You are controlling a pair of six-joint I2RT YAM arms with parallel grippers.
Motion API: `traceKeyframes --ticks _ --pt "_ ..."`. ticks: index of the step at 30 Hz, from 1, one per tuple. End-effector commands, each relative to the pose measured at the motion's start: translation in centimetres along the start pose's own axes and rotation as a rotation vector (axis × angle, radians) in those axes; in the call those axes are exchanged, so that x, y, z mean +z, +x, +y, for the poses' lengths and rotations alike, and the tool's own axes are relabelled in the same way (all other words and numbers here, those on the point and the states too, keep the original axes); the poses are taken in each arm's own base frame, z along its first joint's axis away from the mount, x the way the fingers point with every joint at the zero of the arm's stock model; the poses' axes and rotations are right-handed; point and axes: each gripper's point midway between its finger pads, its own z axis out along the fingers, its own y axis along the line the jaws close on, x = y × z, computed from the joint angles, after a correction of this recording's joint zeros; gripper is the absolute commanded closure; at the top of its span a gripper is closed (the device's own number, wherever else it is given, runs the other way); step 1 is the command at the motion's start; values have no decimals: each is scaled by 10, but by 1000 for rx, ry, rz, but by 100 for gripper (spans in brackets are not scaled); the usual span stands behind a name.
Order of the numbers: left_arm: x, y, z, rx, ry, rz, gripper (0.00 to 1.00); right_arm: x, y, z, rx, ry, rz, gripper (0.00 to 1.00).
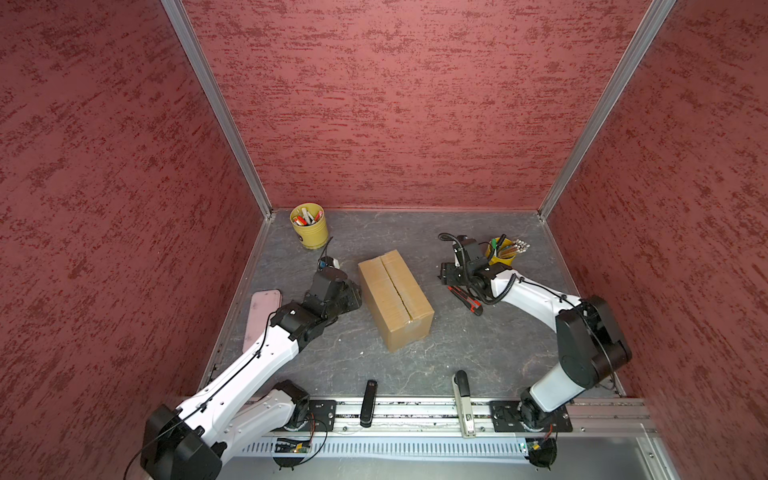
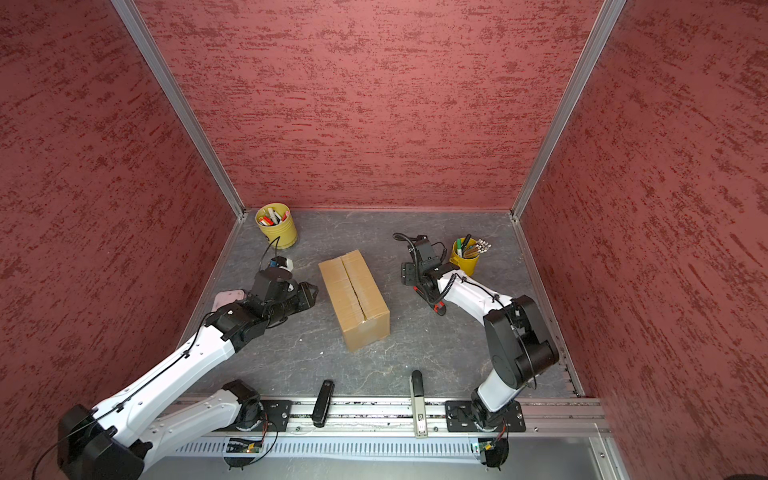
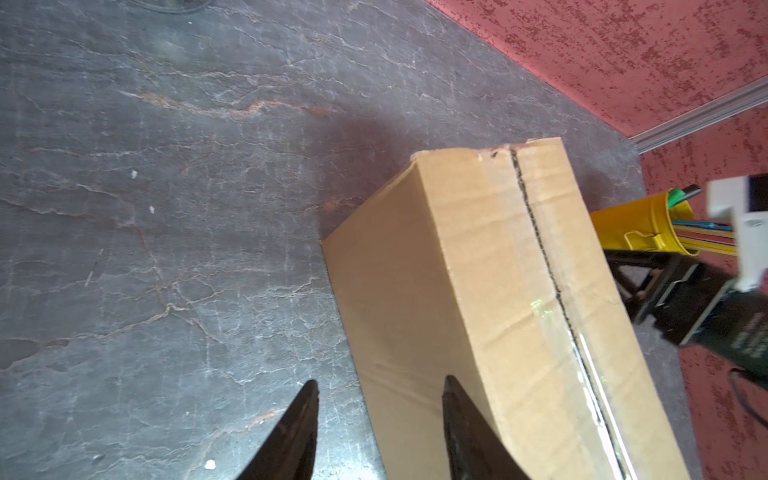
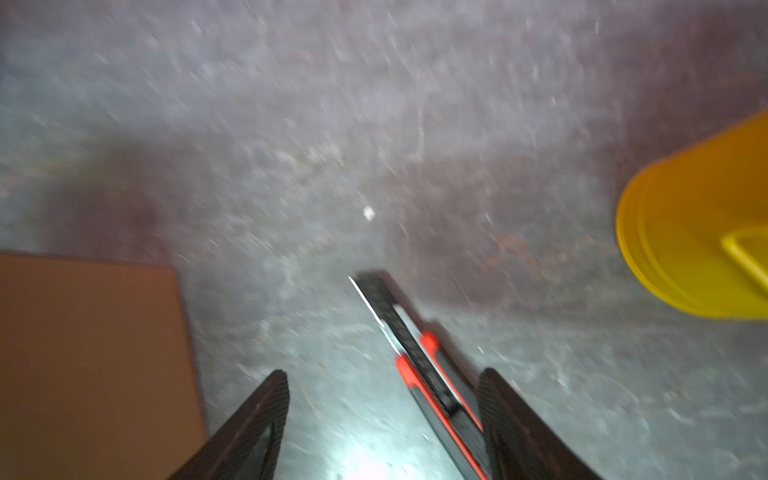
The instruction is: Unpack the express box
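Express box (image 1: 395, 299) stands on the dark slate-patterned table (image 1: 415, 365), at about the middle of it and skewed to the table's edges. Both top views agree (image 2: 353, 299). All top flaps lie flat. We note a dark line running along the taped centre seam, plainest in the left wrist view (image 3: 478, 291).

Left gripper (image 1: 354, 294): just beside the box's left long side, well above the table. In the left wrist view its jaws (image 3: 379, 380) stand apart with nothing clamped. One finger (image 3: 457, 415) sits in front of the box's side wall, the other over bare table. We cannot tell whether that finger touches the cardboard.

Right gripper (image 1: 451, 276): to the right of the box, well apart from it. The right wrist view is blurred, but we see the jaws (image 4: 384, 372) spread wide. A red-and-black utility knife (image 4: 419, 374) lies on the table between them, close to one finger. We cannot tell whether they touch. In a top view the knife (image 1: 467, 300) lies flat, partly under the arm.

Other items, placed from the box:
- yellow pen cup (image 1: 309, 226), beyond its far-left corner
- second yellow cup (image 1: 500, 253), right of it, behind the right gripper
- pink flat case (image 1: 264, 316), left of it, past the left arm
- black stapler (image 1: 368, 403) and grey stapler (image 1: 463, 407), in front of it by the rail
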Motion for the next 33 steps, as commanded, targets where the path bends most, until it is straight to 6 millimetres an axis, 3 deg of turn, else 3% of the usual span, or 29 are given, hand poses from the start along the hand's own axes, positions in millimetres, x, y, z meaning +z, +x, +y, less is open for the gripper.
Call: traceKeyframes --ticks 1,18,33 --pt "0 -3 -7 31 11 37 49 3 16 -14 -45 44 51 23" --pt "11 -11 -25 50 28 78 47 24 57 -42 -52 72 194 20" --pt "9 -17 -35 60 59 90 46 29 71 -50 -42 72 262 22"
